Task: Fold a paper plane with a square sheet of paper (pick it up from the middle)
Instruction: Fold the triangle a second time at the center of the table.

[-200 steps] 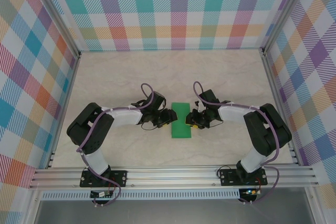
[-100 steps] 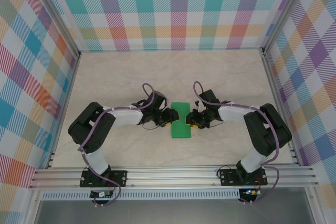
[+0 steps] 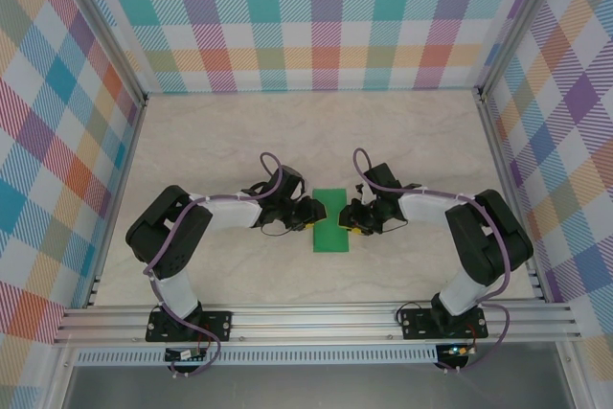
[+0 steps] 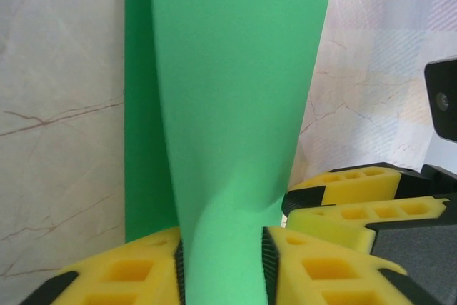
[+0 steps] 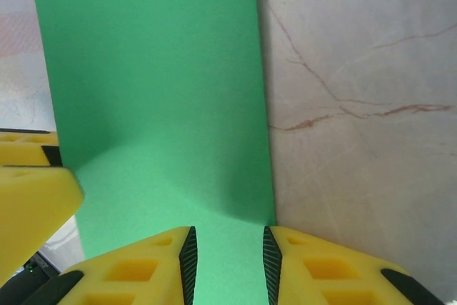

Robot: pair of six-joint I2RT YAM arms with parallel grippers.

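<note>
The square sheet of paper (image 3: 331,220) is green and lies folded into a narrow strip at the table's middle. My left gripper (image 3: 311,212) is at its left edge and my right gripper (image 3: 351,217) at its right edge. In the left wrist view a raised flap of the paper (image 4: 235,91) curls up and runs between the jaws of the left gripper (image 4: 221,241), reaching from pad to pad, with the jaws still apart. In the right wrist view the right gripper (image 5: 228,241) stands with parted jaws low over the flat paper (image 5: 157,83), whose edge lies by the right pad.
The marble-patterned table (image 3: 230,141) has bare room behind and to both sides of the paper. Checked walls and metal frame posts (image 3: 144,98) enclose it. The two grippers face each other closely; the right one's yellow fingers (image 4: 343,183) show in the left wrist view.
My left gripper has crept right onto the paper's left edge and its jaws have narrowed. The right arm and the paper's place on the table look unchanged.
</note>
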